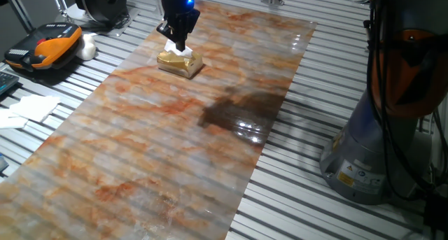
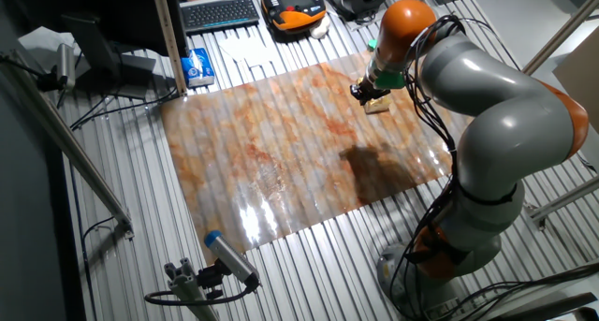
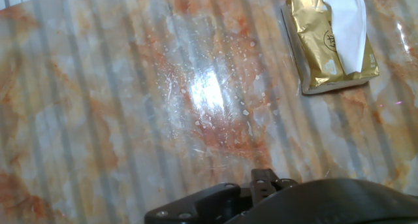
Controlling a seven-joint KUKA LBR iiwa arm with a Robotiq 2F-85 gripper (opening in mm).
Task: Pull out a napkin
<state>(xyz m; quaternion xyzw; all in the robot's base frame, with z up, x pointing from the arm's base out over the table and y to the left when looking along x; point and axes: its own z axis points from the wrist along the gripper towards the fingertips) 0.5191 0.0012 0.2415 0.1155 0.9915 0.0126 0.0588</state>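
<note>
A small golden tissue box (image 1: 180, 64) lies at the far end of the marbled mat (image 1: 175, 142). A white napkin (image 1: 185, 53) sticks up out of its top. My gripper (image 1: 180, 44) hangs high above the mat, to one side of the box, its fingers drawn together on nothing. In the other fixed view the gripper (image 2: 372, 94) covers part of the box (image 2: 378, 105). The hand view shows the box (image 3: 323, 44) at the top right. There the napkin (image 3: 346, 21) rises from its slot and runs out of the top of the frame. The fingers show in that view.
An orange and black handset (image 1: 45, 47) and loose white paper sheets (image 1: 31, 107) lie left of the mat. A keyboard (image 2: 220, 12) and a blue box (image 2: 197, 66) lie beyond them. The arm's grey base (image 1: 367, 156) stands to the right.
</note>
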